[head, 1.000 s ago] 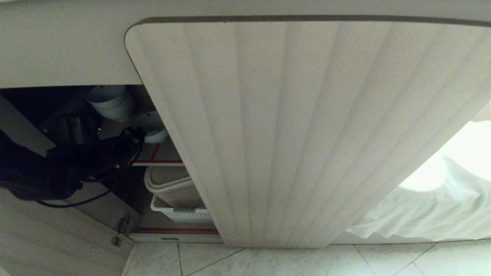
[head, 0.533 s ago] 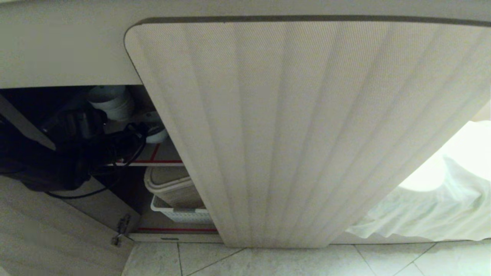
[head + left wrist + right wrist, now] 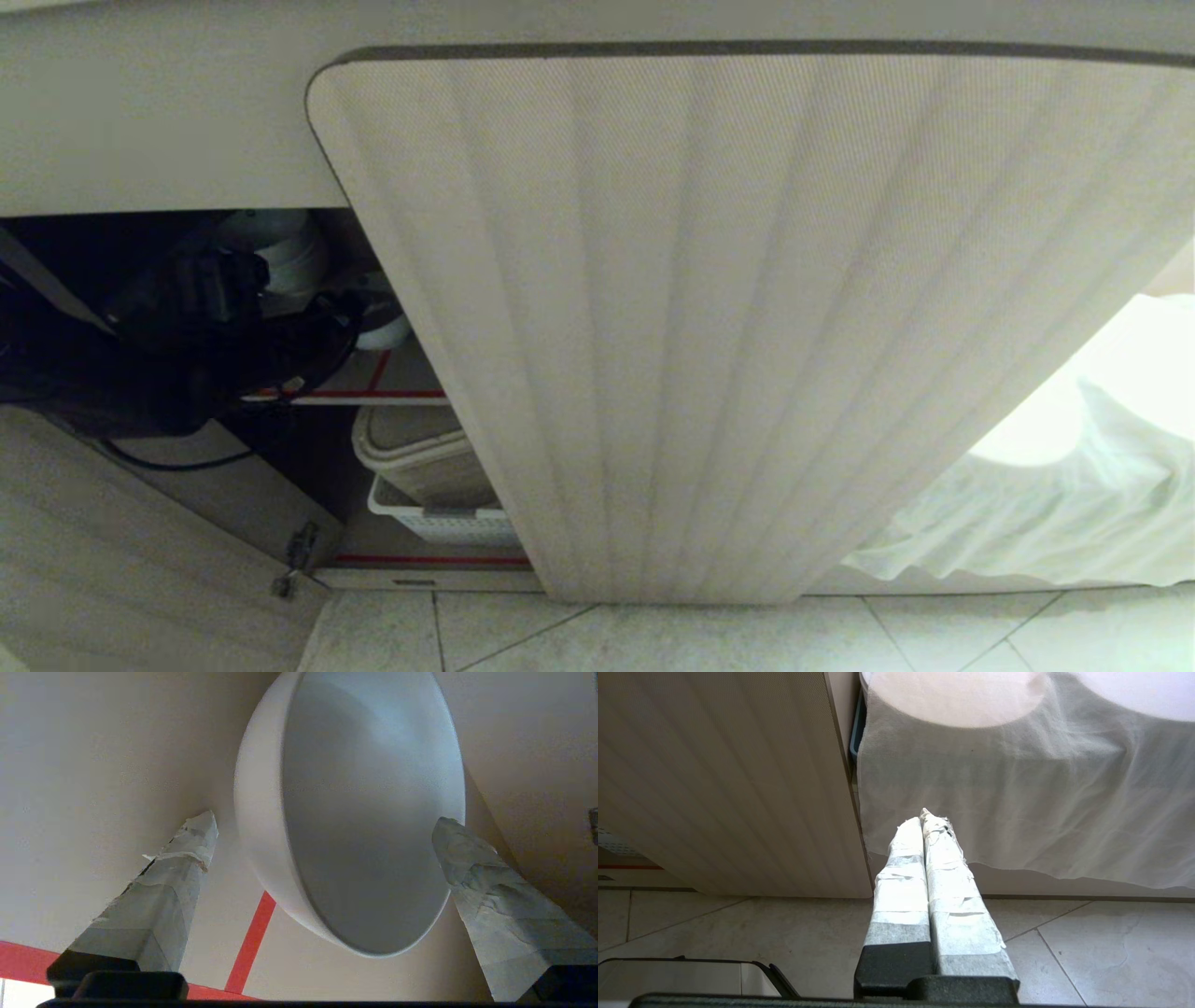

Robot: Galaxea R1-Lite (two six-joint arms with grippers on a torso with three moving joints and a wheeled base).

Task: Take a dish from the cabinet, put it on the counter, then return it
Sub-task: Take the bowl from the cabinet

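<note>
My left gripper (image 3: pixel 327 826) was inside the cabinet (image 3: pixel 747 327), its two tape-wrapped fingers (image 3: pixel 187 849) spread wide with nothing gripped between them. The dish (image 3: pixel 355 812), a plain white bowl, sat on the upper shelf (image 3: pixel 117 765) directly ahead of that gripper, in the gap between the fingers; one finger stood just beside the bowl's outer wall and the other near its rim, and I could not tell whether either touched it. Strips of red tape (image 3: pixel 252 938) ran across the shelf just beneath the dish. From my head, the left gripper (image 3: pixel 233 280) showed only as a dark shape on that same shelf, in the open left part of the cabinet, with a stack of white bowls (image 3: pixel 280 247) just behind it and the dish (image 3: pixel 383 327) a sliver of white to its right. Below the shelf stood a beige bin (image 3: pixel 420 457) in a white basket (image 3: pixel 439 523). The cabinet's ribbed door filled most of the view. My right gripper (image 3: pixel 924 821) hung outside the cabinet, to the right of that door, its fingers pressed together on nothing, in front of a white cloth (image 3: pixel 1017 788) and above the tiled floor (image 3: pixel 738 924).
</note>
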